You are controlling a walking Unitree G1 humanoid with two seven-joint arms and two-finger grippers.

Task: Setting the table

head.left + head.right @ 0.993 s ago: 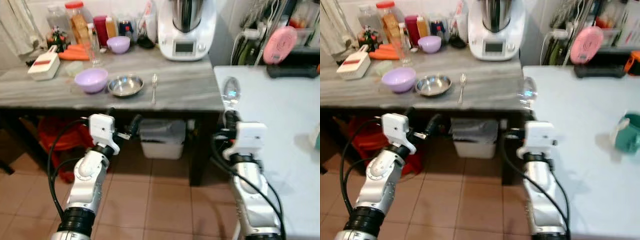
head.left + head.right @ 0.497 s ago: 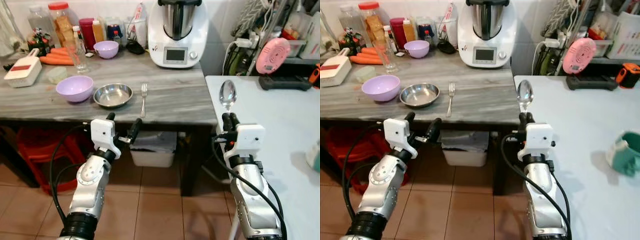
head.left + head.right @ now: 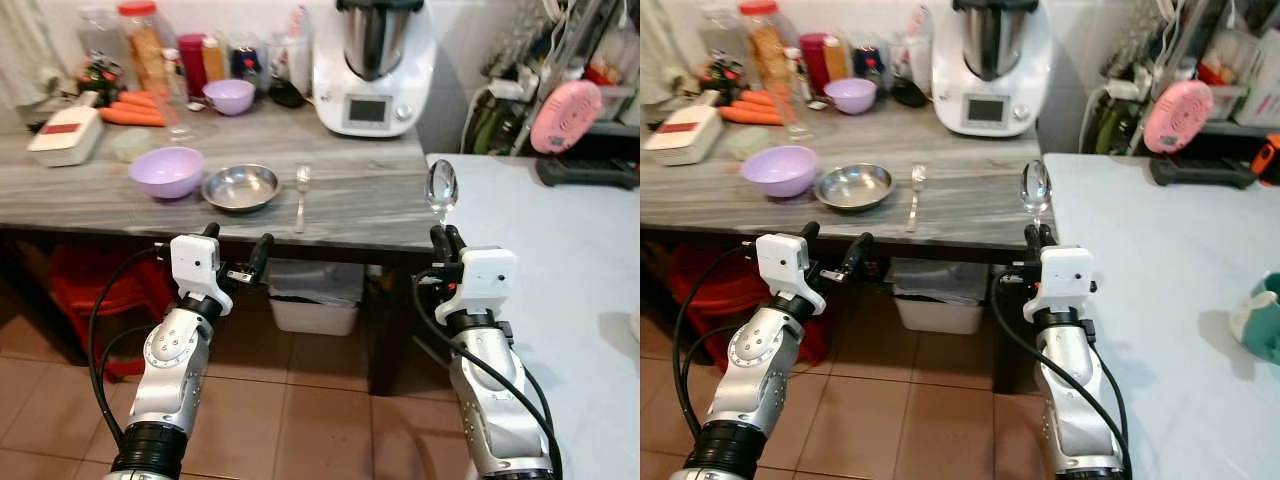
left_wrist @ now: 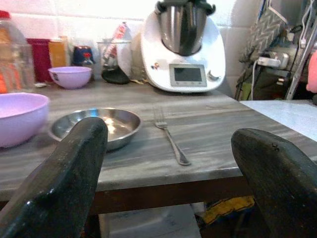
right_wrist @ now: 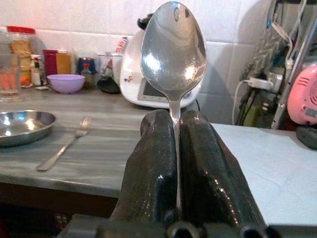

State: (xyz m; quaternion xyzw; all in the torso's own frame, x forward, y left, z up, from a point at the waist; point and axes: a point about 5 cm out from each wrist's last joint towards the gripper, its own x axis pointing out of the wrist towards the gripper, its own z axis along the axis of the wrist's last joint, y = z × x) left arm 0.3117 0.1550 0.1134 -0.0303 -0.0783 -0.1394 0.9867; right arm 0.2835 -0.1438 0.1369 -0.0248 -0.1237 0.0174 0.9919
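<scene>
Where right tool [image 3: 442, 236] pinches, shiny spoon [image 3: 441, 188] upright

A home kitchen: grey counter [image 3: 380, 190] against white tiles, food processor [image 3: 373, 55] at its back, with bowls [image 3: 166, 170], carrots [image 3: 132, 108] and jars [image 3: 145, 50] beside it, terracotta floor [image 3: 300, 420] beneath.

Fork [image 3: 301, 194] lies right of steel bowl [image 3: 240, 187].

Grey counter [image 3: 360, 195] carries fork [image 3: 301, 191], steel bowl [image 3: 241, 186].
</scene>
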